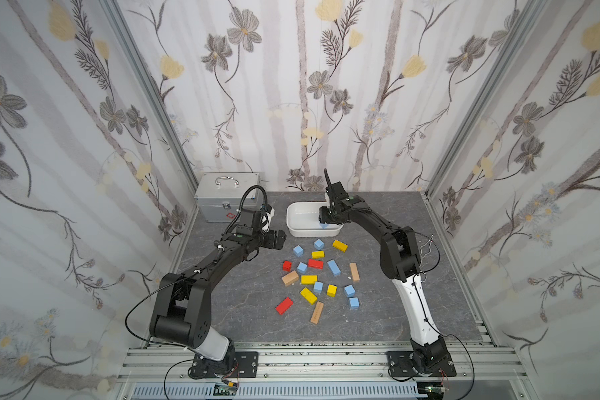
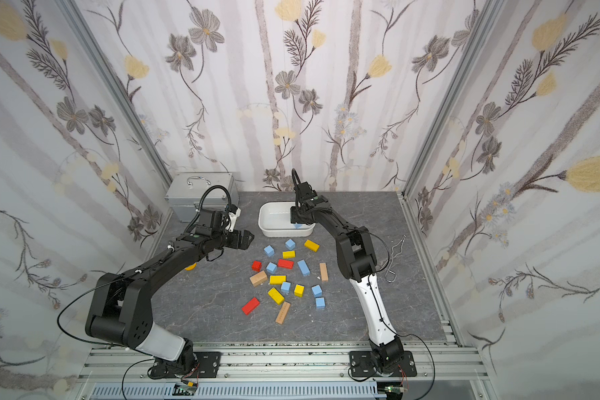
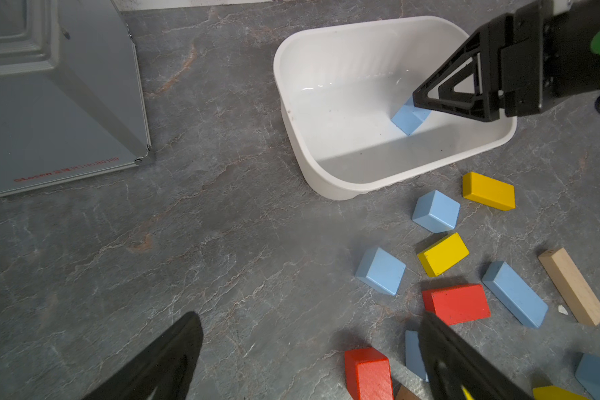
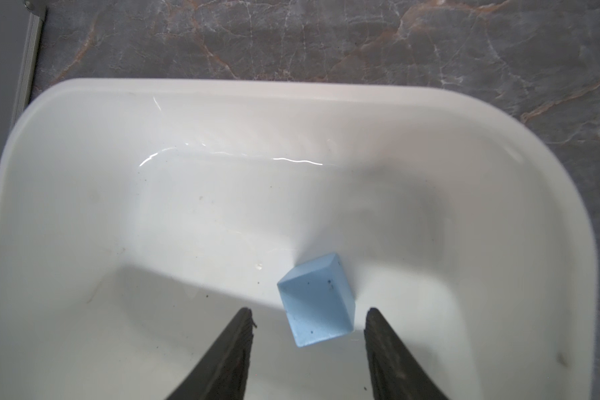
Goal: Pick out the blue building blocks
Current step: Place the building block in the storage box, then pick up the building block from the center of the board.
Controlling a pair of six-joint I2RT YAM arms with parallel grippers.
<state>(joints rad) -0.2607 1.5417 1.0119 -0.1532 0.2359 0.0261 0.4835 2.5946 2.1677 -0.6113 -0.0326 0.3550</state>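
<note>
A light-blue cube (image 4: 317, 301) lies tilted inside the white tub (image 4: 222, 85), free of both fingers. My right gripper (image 4: 309, 310) hangs open just above it, with a gap on each side of the cube. Both top views show this gripper (image 1: 324, 221) over the tub's right end. Several more blue building blocks lie loose on the table in front of the tub, among them a cube (image 1: 298, 250), another cube (image 1: 318, 244) and a longer bar (image 1: 333, 267). My left gripper (image 3: 308, 317) is open and empty, above bare table to the left of the pile (image 1: 281, 239).
Yellow (image 1: 340, 246), red (image 1: 284, 305) and tan (image 1: 354, 271) blocks are mixed in with the blue ones. A silver case (image 1: 227, 197) stands at the back left beside the tub. A bent metal wire (image 2: 395, 256) lies right of the right arm.
</note>
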